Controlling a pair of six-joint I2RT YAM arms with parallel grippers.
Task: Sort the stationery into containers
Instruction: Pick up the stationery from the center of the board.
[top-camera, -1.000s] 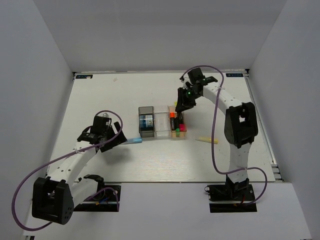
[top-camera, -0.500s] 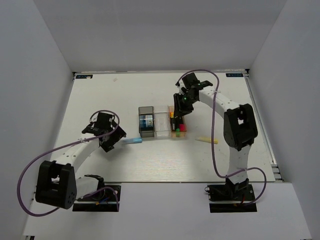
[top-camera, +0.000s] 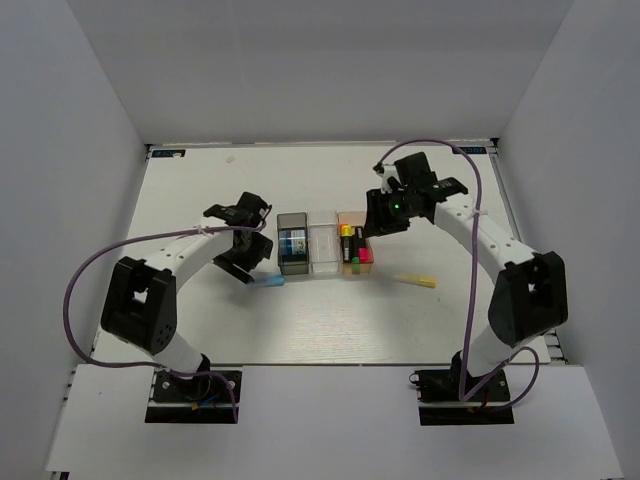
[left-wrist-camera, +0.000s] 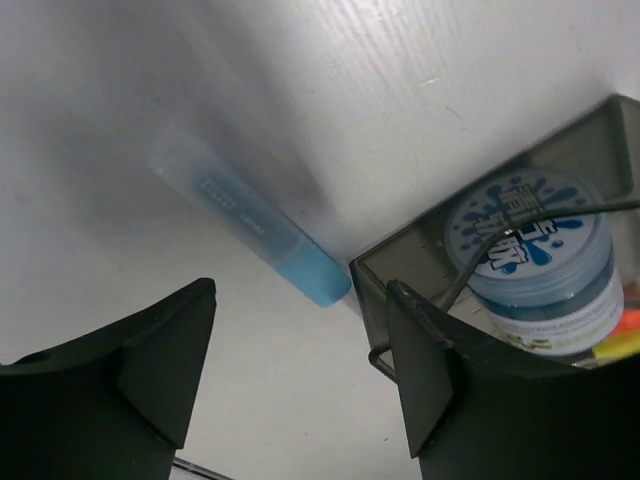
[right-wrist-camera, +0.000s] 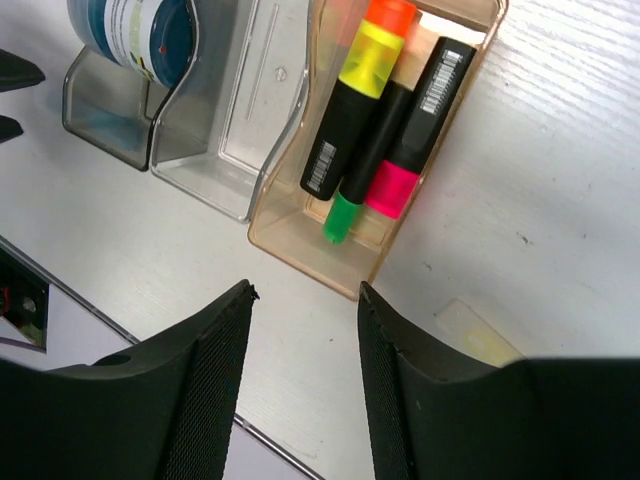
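Note:
Three bins stand in a row: smoky grey (top-camera: 293, 243), clear (top-camera: 324, 247) and orange-tan (top-camera: 355, 249). The grey bin (left-wrist-camera: 560, 160) holds a blue-white round tub (left-wrist-camera: 535, 255). The orange-tan bin (right-wrist-camera: 330, 255) holds three black highlighters (right-wrist-camera: 352, 125) with orange-yellow, green and pink ends. A light-blue stick (top-camera: 268, 282) lies on the table by the grey bin's near-left corner, seen close up in the left wrist view (left-wrist-camera: 250, 228). A pale-yellow stick (top-camera: 415, 280) lies right of the bins, partly behind a finger in the right wrist view (right-wrist-camera: 475, 335). My left gripper (top-camera: 246, 258) is open above the blue stick. My right gripper (top-camera: 382, 217) is open and empty by the orange-tan bin.
The clear bin (right-wrist-camera: 235, 130) holds nothing that I can see. White walls enclose the table on three sides. Purple cables loop from both arms.
My left gripper has swung right, toward the grey bin and the blue stick. My right gripper has let go of an orange-yellow highlighter, now in the orange-tan bin, and shifted right.

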